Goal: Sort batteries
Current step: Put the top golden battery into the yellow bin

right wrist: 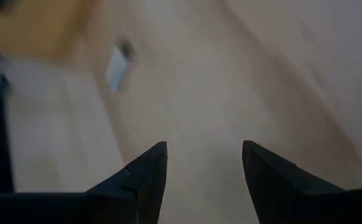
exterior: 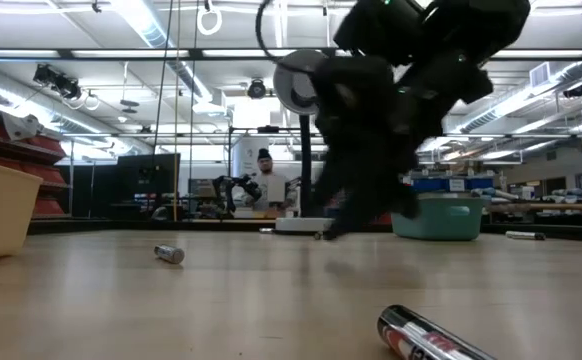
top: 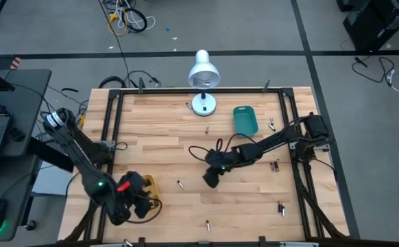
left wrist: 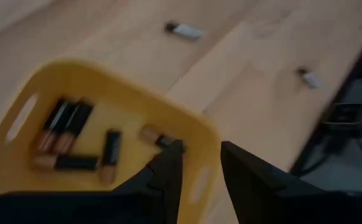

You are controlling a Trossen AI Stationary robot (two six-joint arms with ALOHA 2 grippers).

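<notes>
Over the yellow tray (left wrist: 196,134) at the table's near left corner, the left gripper (left wrist: 201,163) hangs with fingers parted, empty; five batteries (left wrist: 75,140) lie inside. The right gripper (right wrist: 204,163) hovers mid-table, spread and empty, near a loose battery (right wrist: 117,67). More are scattered about.

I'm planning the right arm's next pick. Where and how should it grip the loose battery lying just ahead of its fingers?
Probably across the middle of the battery, coming straight down from above. It lies flat on the bare table, a small cylinder with nothing beside it, so the right gripper's open fingers can straddle its narrow width, set crosswise to its long axis.
</notes>
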